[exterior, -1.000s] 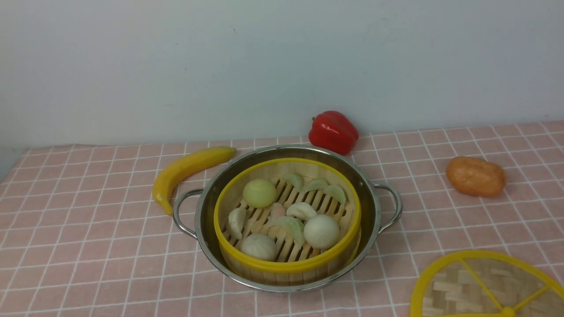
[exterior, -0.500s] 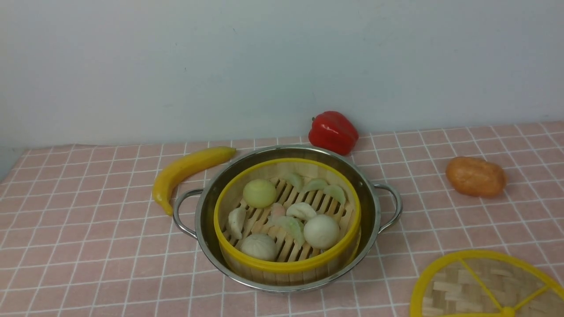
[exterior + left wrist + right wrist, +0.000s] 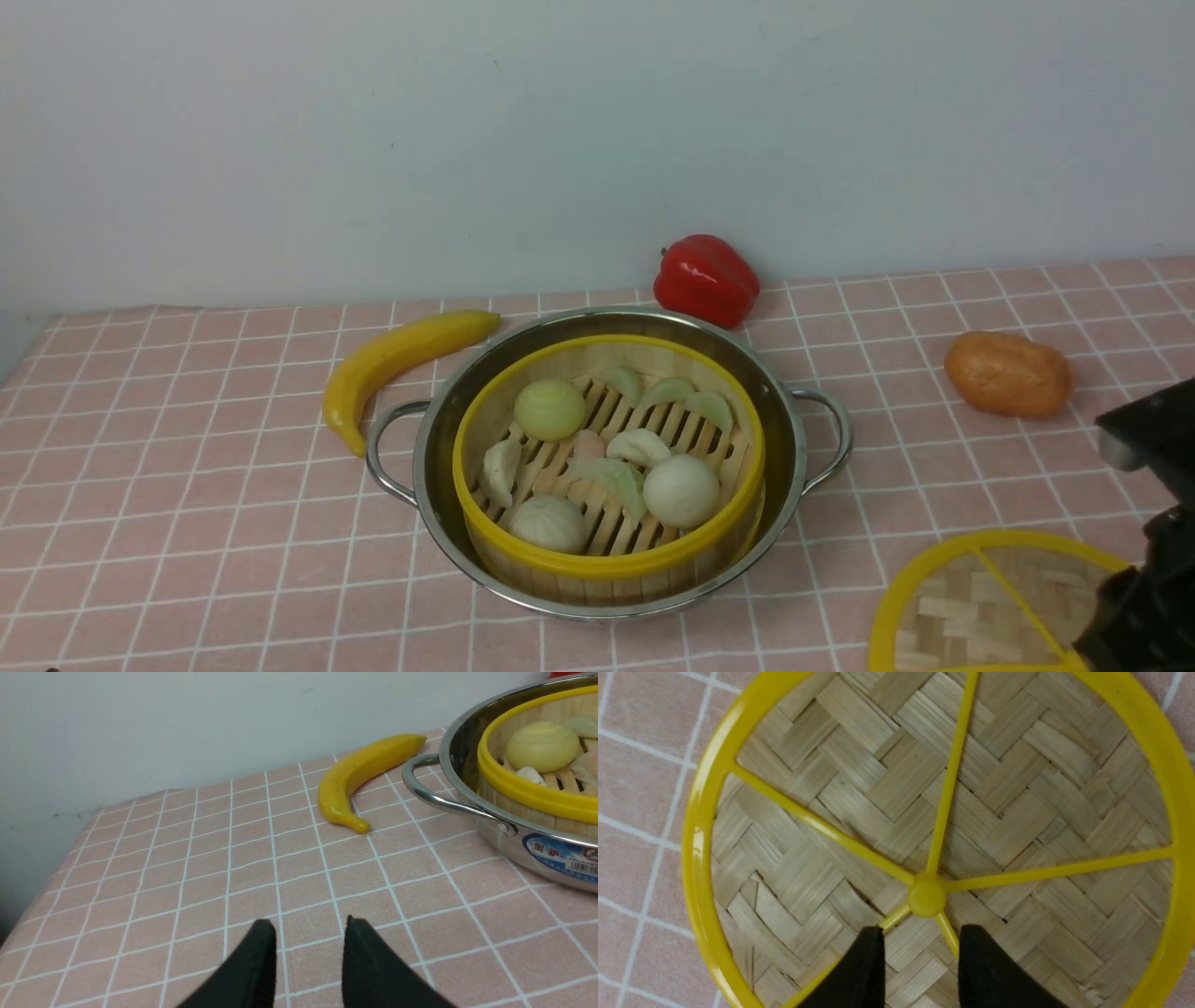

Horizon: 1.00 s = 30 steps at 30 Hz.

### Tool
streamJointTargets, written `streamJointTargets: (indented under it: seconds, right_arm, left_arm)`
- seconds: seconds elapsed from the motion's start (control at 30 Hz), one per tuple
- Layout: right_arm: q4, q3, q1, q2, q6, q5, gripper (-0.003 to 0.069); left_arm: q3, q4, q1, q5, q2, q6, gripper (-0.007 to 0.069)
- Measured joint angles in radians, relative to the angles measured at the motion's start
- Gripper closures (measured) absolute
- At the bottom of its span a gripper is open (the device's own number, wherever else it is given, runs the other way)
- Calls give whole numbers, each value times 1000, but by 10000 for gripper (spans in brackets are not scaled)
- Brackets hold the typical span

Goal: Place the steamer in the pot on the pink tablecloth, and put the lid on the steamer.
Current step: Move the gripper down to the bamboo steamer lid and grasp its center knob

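Nearest me lay the lid [image 3: 887,788], flat on the pink tablecloth [image 3: 187,485] at my right front, well apart from the pot. My right gripper [image 3: 921,935] hung over it with its jaws part-way open and nothing between them, the tips just short of the small knob [image 3: 927,899] at the centre. Whether they touched the weave I could not tell. I judged the knob the only raised thing to pinch on so flat a disc, which is why I hovered there and not at the rim.

My left gripper [image 3: 306,926] was low over bare cloth on the other side, jaws likewise apart and empty. It was out of the way because its part seemed done. The steamer [image 3: 607,565] already sat inside the pot [image 3: 611,315], buns and dumplings on its slats. Only the lid was left, as I judged it.

Farther back, a banana [image 3: 392,359] lay just beside the pot's left handle, and a potato [image 3: 1008,373] sat well off to the right. A red pepper [image 3: 705,280] stood behind the pot, near the wall.

The right wrist view gave me the spokes meeting at the knob, which the front view cut off at its lower edge and hid behind my arm. Only the front view showed the lid and pot together. Only the left wrist view showed a blue label on the pot's side.
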Motion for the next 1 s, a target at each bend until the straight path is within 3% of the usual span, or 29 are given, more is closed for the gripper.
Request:
streamJointTargets:
  seconds: [0.63, 0.8, 1.0]
  right_arm:
    - [-2, -53, 0, 216, 10, -10, 417]
    - [1, -57, 0, 218, 11, -5, 515]
    - [-11, -56, 0, 144, 56, 2, 512]
  left_arm:
    - [0, 0, 0, 0, 0, 0, 403]
    - [0, 0, 0, 0, 0, 0, 393]
    - [0, 0, 0, 0, 0, 0, 389]
